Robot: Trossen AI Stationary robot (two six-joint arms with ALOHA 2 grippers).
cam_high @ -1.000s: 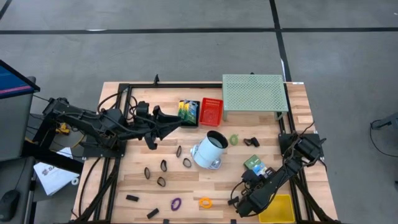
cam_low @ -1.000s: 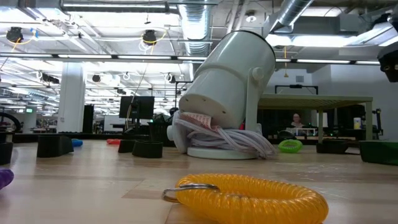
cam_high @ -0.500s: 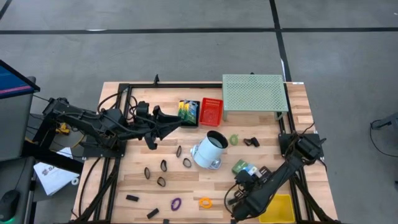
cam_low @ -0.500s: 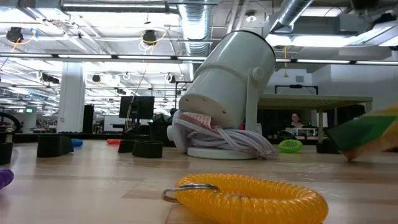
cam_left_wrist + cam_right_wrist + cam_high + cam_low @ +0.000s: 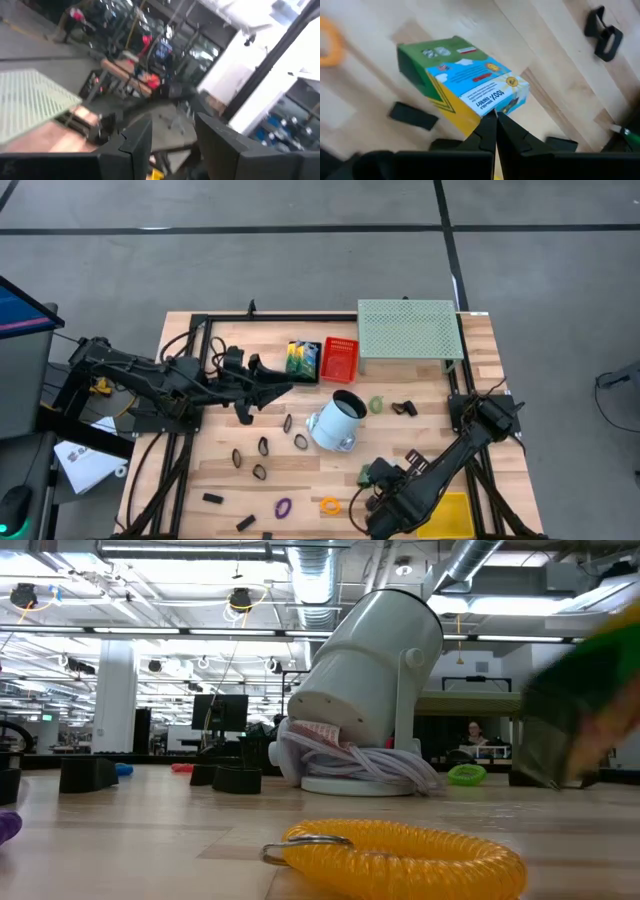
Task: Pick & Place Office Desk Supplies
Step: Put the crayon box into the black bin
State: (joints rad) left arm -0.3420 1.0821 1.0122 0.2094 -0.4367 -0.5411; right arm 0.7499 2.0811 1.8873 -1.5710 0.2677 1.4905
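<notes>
A large open-plan lab: exposed ceiling ducts (image 5: pixel 318 580), rows of workbenches (image 5: pixel 505 700), bare concrete floor (image 5: pixel 300 270)

A lamp (image 5: pixel 336 421) lies tipped at the table's (image 5: pixel 470 340) centre, with a mesh shelf (image 5: pixel 410 328) behind it at the far right edge. A basket (image 5: pixel 340 359) sits left of the shelf, a crayon box (image 5: pixel 302 361) touching its left side. Black loops (image 5: pixel 262 446) lie scattered left of the lamp. Near the front edge, a coil ring (image 5: pixel 330 505) lies beside another ring (image 5: pixel 283 506) on its left. A second crayon box (image 5: pixel 465 82) is held in the air right of the coil ring.
</notes>
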